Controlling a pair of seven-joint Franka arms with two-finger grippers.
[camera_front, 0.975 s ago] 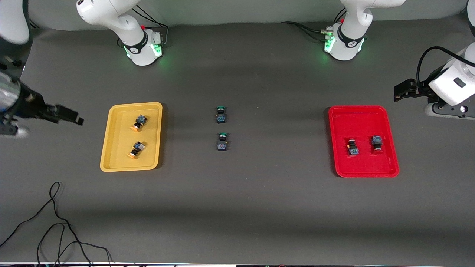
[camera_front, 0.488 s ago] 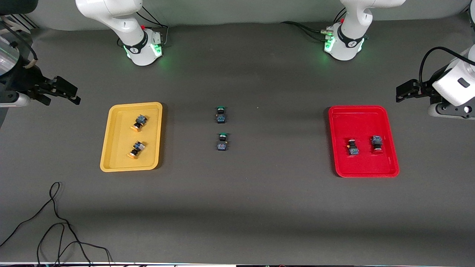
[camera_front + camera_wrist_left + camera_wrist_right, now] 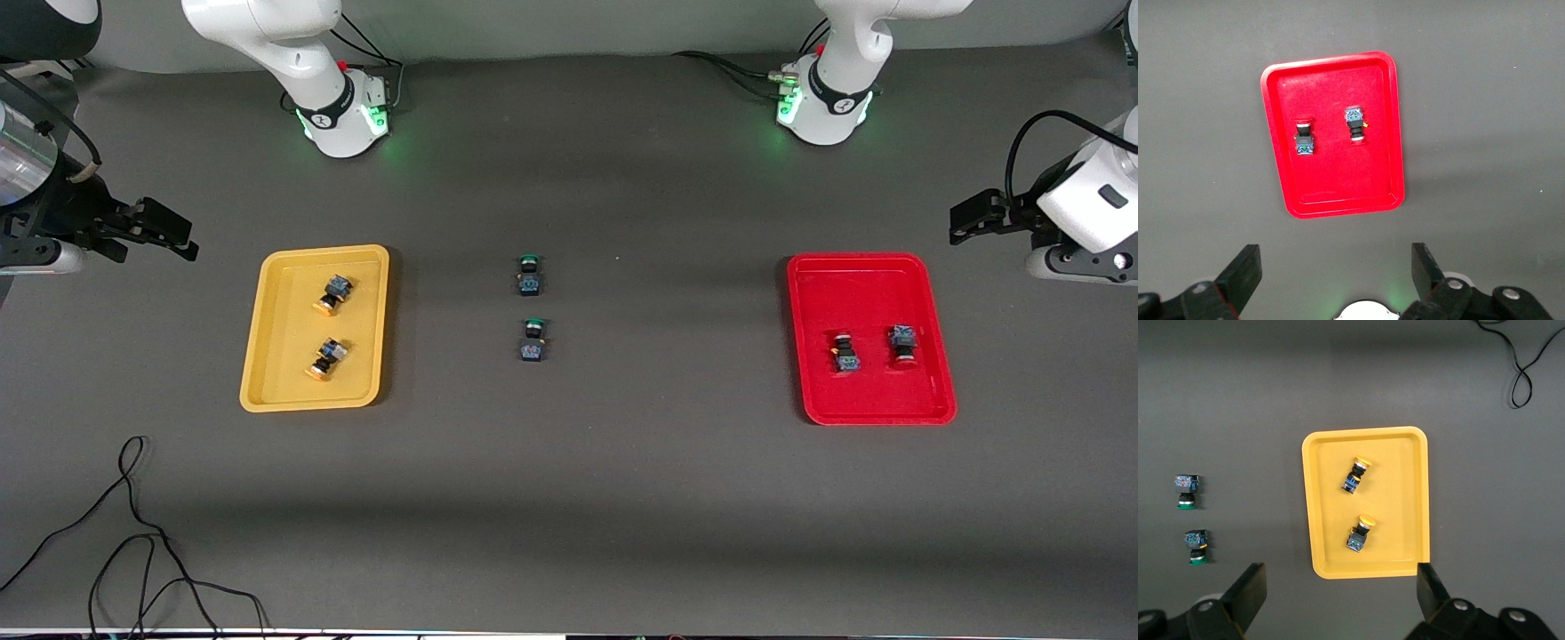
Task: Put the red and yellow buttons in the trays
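left gripper (image 3: 965,216) and right gripper (image 3: 169,233): jaws spread wide, empty, touching nothing; both raised over bare table (image 3: 569,498).

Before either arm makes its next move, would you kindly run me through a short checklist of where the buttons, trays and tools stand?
1. Both yellow buttons lie in the yellow tray: ok.
2. Both red buttons lie in the red tray: ok.
3. The two green buttons sit on the table between the trays, in neither tray: ok.
4. Left tool open and holding nothing, over bare table off the red tray's end: ok.
5. Right tool open and holding nothing, over bare table off the yellow tray's end: ok.
6. Loose cable lies nearer the front camera than the yellow tray, apart from it: ok.
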